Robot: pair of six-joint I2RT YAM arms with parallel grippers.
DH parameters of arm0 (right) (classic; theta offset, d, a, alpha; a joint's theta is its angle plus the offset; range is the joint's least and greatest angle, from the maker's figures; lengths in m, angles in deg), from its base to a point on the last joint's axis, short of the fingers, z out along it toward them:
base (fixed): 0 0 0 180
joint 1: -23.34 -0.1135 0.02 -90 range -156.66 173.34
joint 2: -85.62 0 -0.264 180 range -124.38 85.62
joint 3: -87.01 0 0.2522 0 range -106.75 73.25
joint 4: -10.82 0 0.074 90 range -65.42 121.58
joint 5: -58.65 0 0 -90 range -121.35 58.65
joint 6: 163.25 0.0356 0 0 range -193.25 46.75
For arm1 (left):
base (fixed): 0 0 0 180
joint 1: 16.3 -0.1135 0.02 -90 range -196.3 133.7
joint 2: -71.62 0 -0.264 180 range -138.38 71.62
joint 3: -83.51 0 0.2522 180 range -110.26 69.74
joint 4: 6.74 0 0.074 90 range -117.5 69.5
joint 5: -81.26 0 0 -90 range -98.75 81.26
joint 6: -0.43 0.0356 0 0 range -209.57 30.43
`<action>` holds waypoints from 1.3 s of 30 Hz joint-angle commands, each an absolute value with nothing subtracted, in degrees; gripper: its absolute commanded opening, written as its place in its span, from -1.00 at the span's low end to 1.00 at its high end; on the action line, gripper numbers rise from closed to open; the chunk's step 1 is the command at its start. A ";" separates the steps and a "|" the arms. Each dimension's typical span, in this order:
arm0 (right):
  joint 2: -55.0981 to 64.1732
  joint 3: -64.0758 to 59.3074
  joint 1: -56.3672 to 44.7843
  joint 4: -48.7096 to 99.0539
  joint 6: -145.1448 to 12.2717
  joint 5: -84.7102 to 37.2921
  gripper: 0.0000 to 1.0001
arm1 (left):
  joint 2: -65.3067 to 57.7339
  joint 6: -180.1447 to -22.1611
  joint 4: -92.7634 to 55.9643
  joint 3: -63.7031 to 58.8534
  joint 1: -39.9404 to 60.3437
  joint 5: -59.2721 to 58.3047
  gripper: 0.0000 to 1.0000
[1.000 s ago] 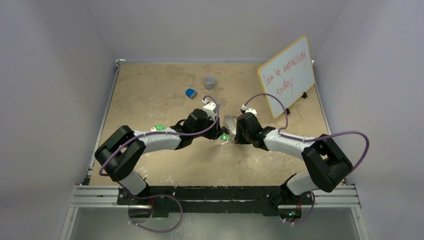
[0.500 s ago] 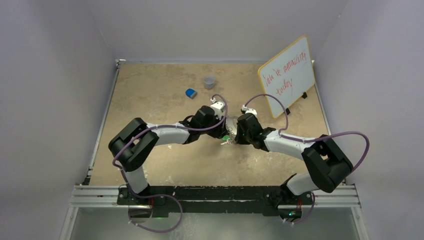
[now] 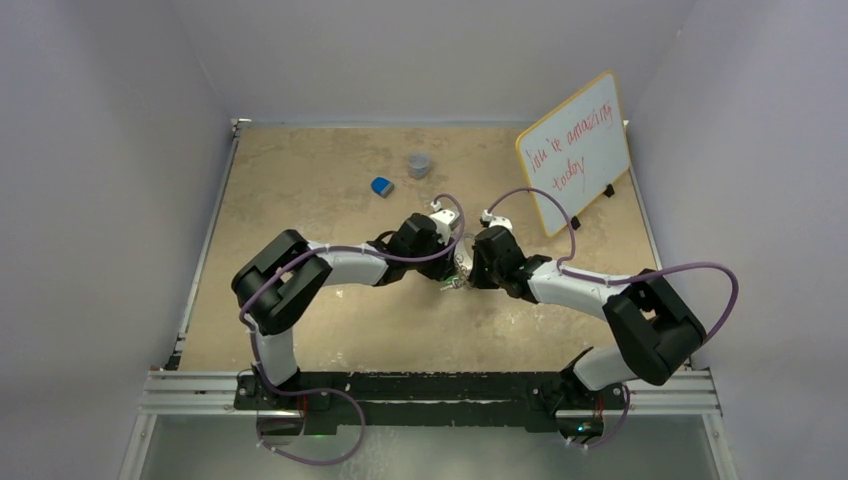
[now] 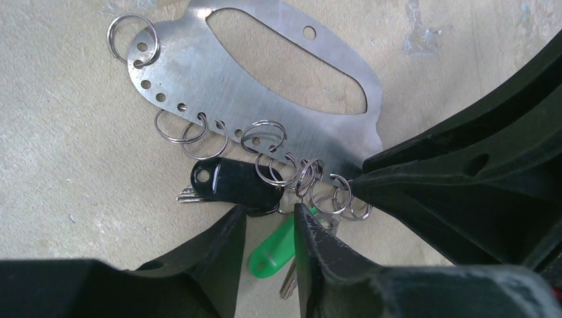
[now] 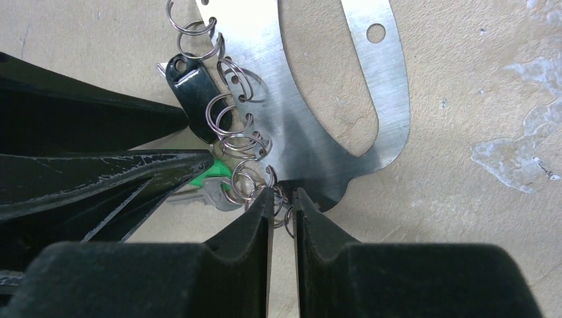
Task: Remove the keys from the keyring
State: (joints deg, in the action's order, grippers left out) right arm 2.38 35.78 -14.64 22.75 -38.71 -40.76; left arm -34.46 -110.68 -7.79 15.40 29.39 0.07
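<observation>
The keyring is a flat silver metal plate (image 4: pixel 199 66) with a row of holes that carry several split rings; it also shows in the right wrist view (image 5: pixel 311 132) and from above (image 3: pixel 462 250). A black-tagged key (image 4: pixel 228 184) and a green-tagged key (image 4: pixel 275 248) hang from the rings, and the green tag also shows in the right wrist view (image 5: pixel 211 173). My left gripper (image 4: pixel 270 215) is narrowly open, with its fingers on either side of the green tag. My right gripper (image 5: pixel 283 192) is narrowly open and closing at the plate's lower corner among the rings.
A whiteboard (image 3: pixel 573 152) leans at the back right. A grey cup (image 3: pixel 419 164) and a blue lump (image 3: pixel 381 186) sit behind the grippers. The two grippers meet tip to tip at mid-table.
My left arm has reached to the right and brought its gripper onto the keys, close against the right gripper. The right arm has held still.
</observation>
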 commanded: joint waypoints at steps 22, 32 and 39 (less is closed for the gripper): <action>-0.96 32.35 -18.90 17.64 -45.45 -35.37 -0.77 | -18.24 -121.61 -3.67 36.72 31.74 4.05 -0.46; 1.57 34.13 -18.86 19.48 -45.85 -38.27 -0.77 | -10.69 -118.11 -9.65 36.80 31.72 -3.60 -0.20; 1.24 34.30 -18.87 18.87 -45.97 -37.68 -0.78 | -17.40 -109.26 -9.16 28.83 31.28 -5.75 0.04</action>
